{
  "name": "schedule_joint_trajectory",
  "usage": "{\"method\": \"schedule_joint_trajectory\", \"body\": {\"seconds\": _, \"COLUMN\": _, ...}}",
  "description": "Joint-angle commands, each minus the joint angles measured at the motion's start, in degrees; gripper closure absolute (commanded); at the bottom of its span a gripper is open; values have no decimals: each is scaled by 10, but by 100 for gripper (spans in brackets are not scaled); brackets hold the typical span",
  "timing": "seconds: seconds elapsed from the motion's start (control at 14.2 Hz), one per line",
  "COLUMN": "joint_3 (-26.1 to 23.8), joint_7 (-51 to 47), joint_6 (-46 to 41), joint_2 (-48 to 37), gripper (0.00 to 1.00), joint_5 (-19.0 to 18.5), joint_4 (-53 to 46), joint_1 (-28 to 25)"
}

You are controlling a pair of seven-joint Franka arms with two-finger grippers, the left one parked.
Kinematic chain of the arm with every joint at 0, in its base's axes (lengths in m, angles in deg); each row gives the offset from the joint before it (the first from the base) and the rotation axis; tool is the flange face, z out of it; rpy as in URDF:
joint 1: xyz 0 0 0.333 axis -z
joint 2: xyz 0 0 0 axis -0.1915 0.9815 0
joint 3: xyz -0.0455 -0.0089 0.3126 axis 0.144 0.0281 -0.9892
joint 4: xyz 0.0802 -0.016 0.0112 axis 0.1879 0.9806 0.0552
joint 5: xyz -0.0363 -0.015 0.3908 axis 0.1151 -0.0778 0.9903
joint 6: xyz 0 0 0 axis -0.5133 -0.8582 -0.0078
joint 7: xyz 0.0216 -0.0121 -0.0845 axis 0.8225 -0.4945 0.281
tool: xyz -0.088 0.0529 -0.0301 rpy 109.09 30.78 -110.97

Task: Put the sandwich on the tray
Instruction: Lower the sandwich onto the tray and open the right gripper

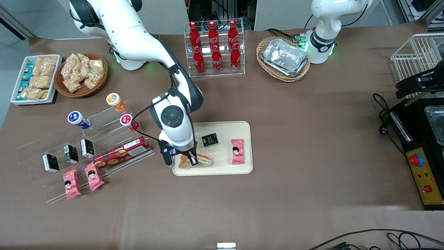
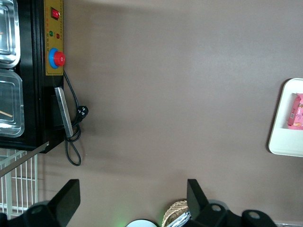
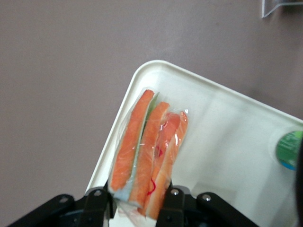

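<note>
Already the gripper (image 1: 193,160) sits over the tray (image 1: 242,126), near its corner, fingers (image 3: 173,201) clamped on the sandwich (image 3: 149,151). Its long axis runs straight out from the fingertips, above the tray floor, so release looks next.

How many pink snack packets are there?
3. One pink snack packet lies on the tray, beside the sandwich the gripper holds. Two more lie at the clear display steps, toward the front-left end.
</note>
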Motion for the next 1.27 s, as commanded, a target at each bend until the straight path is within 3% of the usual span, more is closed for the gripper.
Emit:
{"method": "schedule_joint_trajectory", "body": {"seconds": 0.0, "joint_3": 8, "joint_7": -29, "joint_6": 44, "joint_2": 39, "gripper": 61, "joint_5": -1, "joint_4": -21, "joint_1": -18}}
{"method": "schedule_joint_trajectory", "body": {"seconds": 0.28, "joint_3": -2, "joint_7": -44, "joint_6": 60, "joint_2": 38, "gripper": 60, "joint_5": 10, "joint_4": -21, "joint_1": -30}}
{"method": "schedule_joint_trajectory", "body": {"seconds": 0.35, "joint_3": -2, "joint_7": -43, "joint_6": 60, "joint_2": 37, "gripper": 34, "joint_5": 12, "joint_4": -21, "joint_1": -33}}
{"method": "schedule_joint_trajectory", "body": {"seconds": 0.49, "joint_3": -2, "joint_7": -43, "joint_6": 65, "joint_2": 38, "gripper": 0, "joint_5": 9, "joint_4": -21, "joint_1": -42}}
{"method": "schedule_joint_trajectory", "body": {"seconds": 0.78, "joint_3": 2, "joint_7": -19, "joint_6": 62, "joint_2": 14, "gripper": 0, "joint_5": 3, "joint_4": -21, "joint_1": -40}}
{"method": "schedule_joint_trajectory", "body": {"seconds": 1.2, "joint_3": 6, "joint_7": 252, "joint_6": -52, "joint_2": -72, "gripper": 0, "joint_5": 12, "joint_4": -20, "joint_1": 38}}
